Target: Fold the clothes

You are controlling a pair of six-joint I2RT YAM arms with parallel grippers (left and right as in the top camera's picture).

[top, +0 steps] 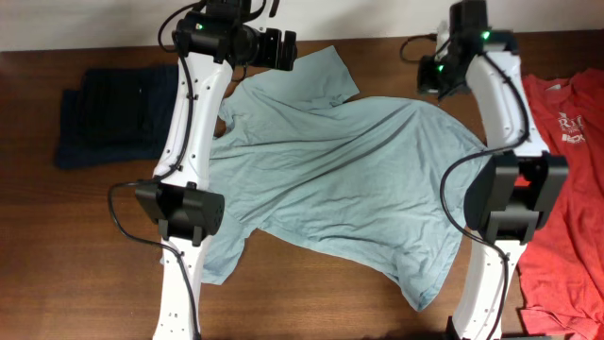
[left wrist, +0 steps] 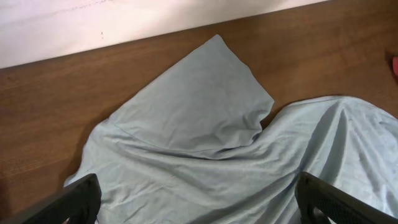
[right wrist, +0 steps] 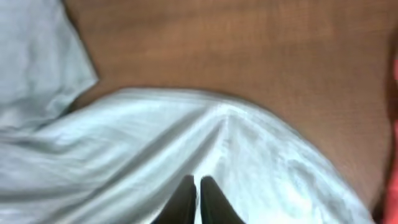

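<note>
Beneath the right claw (right wrist: 199, 180) the T-shirt (right wrist: 143, 143) lies loose — not pinched.

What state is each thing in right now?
grey shirt, unfolded, spread out, wrinkled
red shirt, lying flat at the right edge
navy clothes, in a pile, far left
left gripper, open, over the grey shirt
right gripper, shut, empty, above the edge of the grey shirt

text: white chest print (top: 572, 128) | on: red-orange T-shirt (top: 576, 264), desk's right edge | legible: a large "R" at most, the remaining letters too small to read
</note>
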